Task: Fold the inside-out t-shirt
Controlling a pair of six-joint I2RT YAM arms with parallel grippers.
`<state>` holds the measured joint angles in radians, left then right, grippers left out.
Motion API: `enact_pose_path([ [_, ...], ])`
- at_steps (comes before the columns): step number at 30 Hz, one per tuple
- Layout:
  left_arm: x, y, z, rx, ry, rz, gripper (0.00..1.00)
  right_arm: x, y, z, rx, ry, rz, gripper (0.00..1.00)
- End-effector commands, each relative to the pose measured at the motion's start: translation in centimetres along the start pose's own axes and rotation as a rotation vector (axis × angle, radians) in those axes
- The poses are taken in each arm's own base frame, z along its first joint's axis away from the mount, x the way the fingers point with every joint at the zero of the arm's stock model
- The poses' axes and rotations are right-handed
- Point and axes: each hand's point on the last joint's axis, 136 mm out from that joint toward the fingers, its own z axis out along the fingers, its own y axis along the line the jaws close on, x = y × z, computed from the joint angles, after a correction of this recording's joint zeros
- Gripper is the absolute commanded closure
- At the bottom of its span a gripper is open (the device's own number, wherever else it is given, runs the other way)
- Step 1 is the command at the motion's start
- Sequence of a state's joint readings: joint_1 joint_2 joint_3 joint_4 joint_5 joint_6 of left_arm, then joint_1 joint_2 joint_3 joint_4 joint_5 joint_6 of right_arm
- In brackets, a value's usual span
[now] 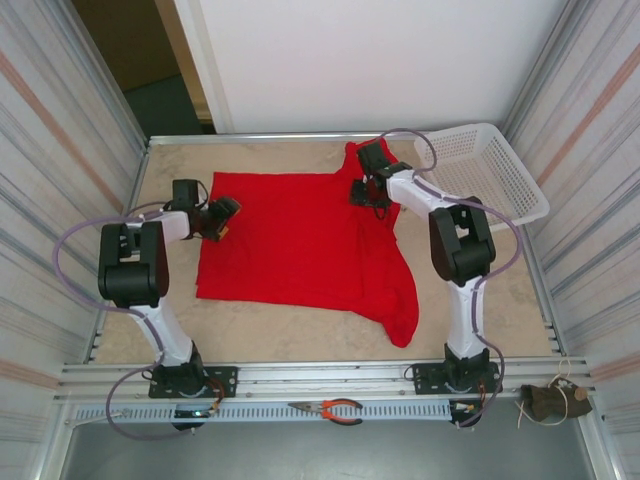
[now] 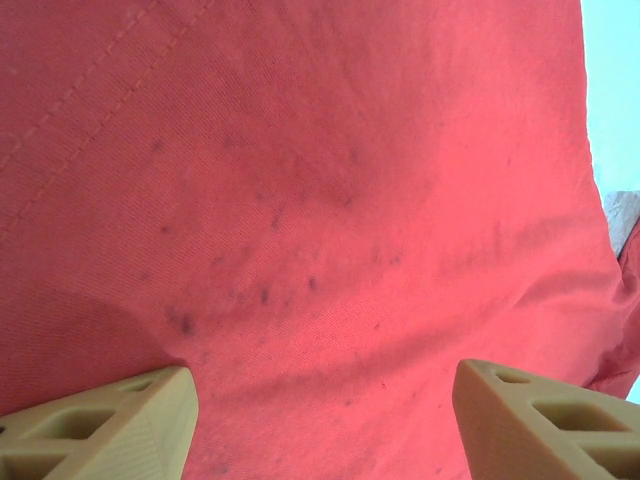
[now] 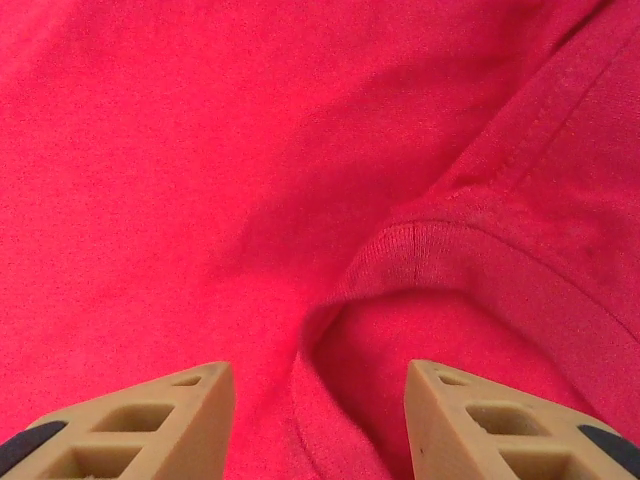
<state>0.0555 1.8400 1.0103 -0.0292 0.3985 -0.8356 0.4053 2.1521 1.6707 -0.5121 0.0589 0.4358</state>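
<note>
The inside-out t-shirt [image 1: 300, 240] lies spread out on the table as plain red cloth. One part trails toward the near right [image 1: 402, 318], and a small tip pokes toward the back edge [image 1: 356, 150]. My left gripper [image 1: 222, 216] sits at the shirt's left edge. Its fingers are open over flat red cloth [image 2: 330, 200], with nothing pinched between them [image 2: 325, 420]. My right gripper [image 1: 366, 190] is over the shirt's back right part. It is open [image 3: 320, 420], and the ribbed collar band [image 3: 420, 245] curls loose between its fingers.
A white mesh basket [image 1: 490, 170] stands at the back right corner. Pliers with red handles [image 1: 332, 409] lie on the near rail, and a brown object [image 1: 555, 400] is at the near right. Striped walls close both sides. Bare table [image 1: 300, 335] shows in front of the shirt.
</note>
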Motion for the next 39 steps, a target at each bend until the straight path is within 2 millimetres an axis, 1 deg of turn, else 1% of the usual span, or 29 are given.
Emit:
enact_pose_path([
  [1,2.1,5.2,-0.1,-0.176,0.045,-0.072,0.3,1.1,-0.2,1.5,0.036,0.061,-0.011,0.55],
  [3,2.0,5.2,-0.1,-0.176,0.042,-0.075,0.3,1.1,-0.3,1.9,0.037,0.066,0.001,0.59],
  [5,2.1,5.4,-0.1,-0.18,0.042,-0.083,0.3,1.0,-0.4,2.0,0.031,0.069,0.009,0.67],
  [6,2.1,5.4,-0.1,-0.18,0.042,-0.083,0.3,1.1,-0.5,2.0,0.029,0.071,0.012,0.74],
  [9,2.2,5.6,0.0,-0.184,0.04,-0.091,0.3,0.8,-0.9,1.5,0.017,0.065,0.029,1.0],
  [12,2.2,5.9,-0.1,-0.191,0.038,-0.099,0.3,0.4,-1.8,0.6,0.001,0.049,0.062,1.0],
  [14,2.3,6.0,0.0,-0.194,0.039,-0.1,0.3,0.0,-2.9,-0.4,-0.003,0.031,0.091,1.0],
  [17,2.3,6.3,-0.1,-0.201,0.036,-0.108,0.3,-0.6,-5.3,-2.1,0.012,-0.005,0.151,1.0],
  [19,2.3,6.5,-0.2,-0.207,0.033,-0.111,0.3,-0.8,-7.5,-3.4,0.048,-0.034,0.193,1.0],
  [21,2.4,6.6,-0.2,-0.209,0.036,-0.113,0.3,-0.8,-9.8,-3.9,0.094,-0.049,0.238,1.0],
  [24,2.4,6.7,-0.3,-0.212,0.033,-0.116,0.3,0.0,-12.9,-4.4,0.174,-0.038,0.307,1.0],
  [25,2.3,6.7,-0.4,-0.21,0.029,-0.114,0.3,0.2,-13.3,-4.6,0.176,-0.034,0.318,1.0],
  [26,2.4,6.7,-0.4,-0.212,0.03,-0.115,0.3,0.3,-13.3,-4.7,0.17,-0.03,0.32,0.9],
  [27,2.3,6.7,-0.5,-0.213,0.027,-0.116,0.3,0.5,-13.3,-5.1,0.172,-0.03,0.319,0.72],
  [28,2.2,6.7,-0.5,-0.213,0.026,-0.116,0.3,0.7,-13.2,-5.6,0.172,-0.037,0.318,0.57],
  [29,2.2,6.7,-0.6,-0.212,0.024,-0.115,0.3,0.8,-12.9,-6.3,0.165,-0.052,0.315,0.49],
  [31,2.1,6.6,-0.7,-0.21,0.023,-0.117,0.3,1.8,-12.4,-7.4,0.157,-0.06,0.305,0.47],
  [33,1.9,6.5,-0.8,-0.207,0.019,-0.115,0.3,3.3,-11.8,-8.6,0.152,-0.059,0.301,0.47],
  [36,1.8,6.6,-0.8,-0.212,0.018,-0.114,0.3,6.3,-10.8,-9.3,0.14,-0.053,0.283,0.49],
  [38,1.7,6.7,-0.8,-0.215,0.014,-0.116,0.3,7.8,-9.9,-9.5,0.126,-0.06,0.272,0.51],
  [39,1.7,6.7,-0.7,-0.213,0.015,-0.117,0.3,8.1,-9.4,-9.5,0.113,-0.071,0.27,0.51],
])
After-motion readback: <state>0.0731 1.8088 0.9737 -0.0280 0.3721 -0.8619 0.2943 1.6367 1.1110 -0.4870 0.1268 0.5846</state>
